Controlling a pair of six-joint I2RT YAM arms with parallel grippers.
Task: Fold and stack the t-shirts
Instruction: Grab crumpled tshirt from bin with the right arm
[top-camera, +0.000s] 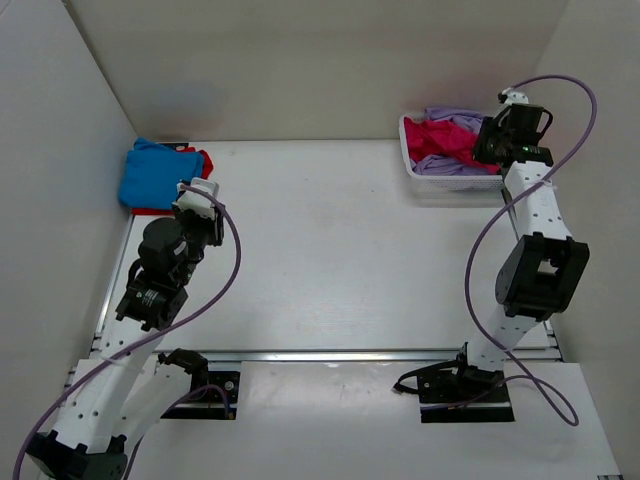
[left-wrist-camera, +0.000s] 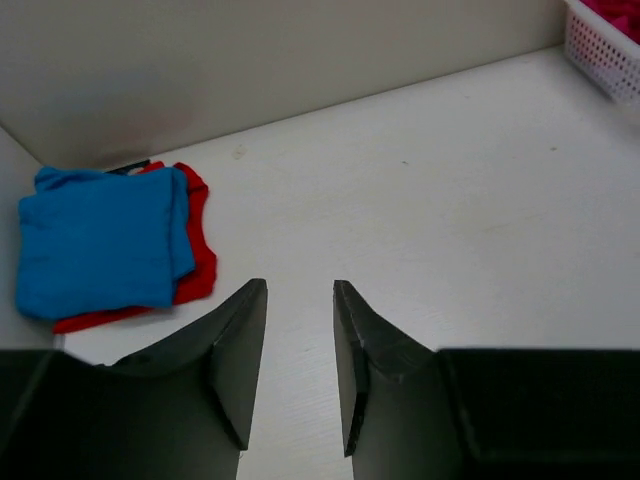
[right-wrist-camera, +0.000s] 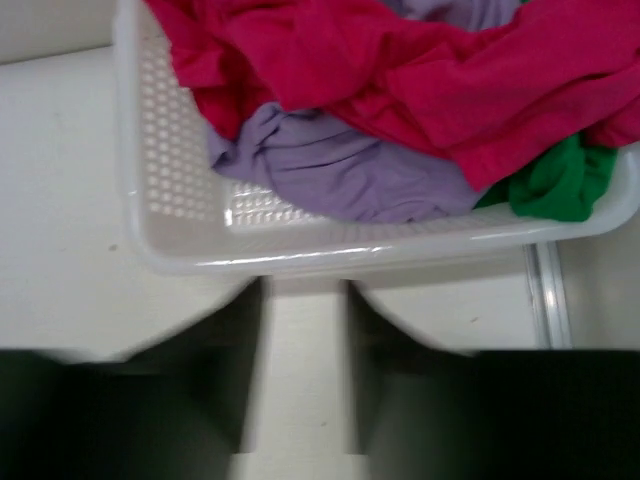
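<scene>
The right pincer (right-wrist-camera: 302, 300), parted and empty, has the crumpled crimson-pink cloth t-shirt (right-wrist-camera: 420, 80) dead ahead at twelve o'clock.

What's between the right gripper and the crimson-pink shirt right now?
Between the right gripper and the crimson-pink shirt, the right wrist view shows a strip of bare table, then the near wall of the basket.

Far-left corner: folded blue t-shirt (top-camera: 150, 178) atop the red t-shirt (top-camera: 205, 160), red edge peeking out on the right and along the near side; just beside that stack, left gripper (top-camera: 195, 200); far right, white basket (top-camera: 455, 183) heaped with crimson-pink t-shirt (top-camera: 440, 140) and lavender t-shirt (top-camera: 452, 117); right gripper (top-camera: 488, 148) up over the basket's right end; white table (top-camera: 340, 250) stretching between the arms.
</scene>
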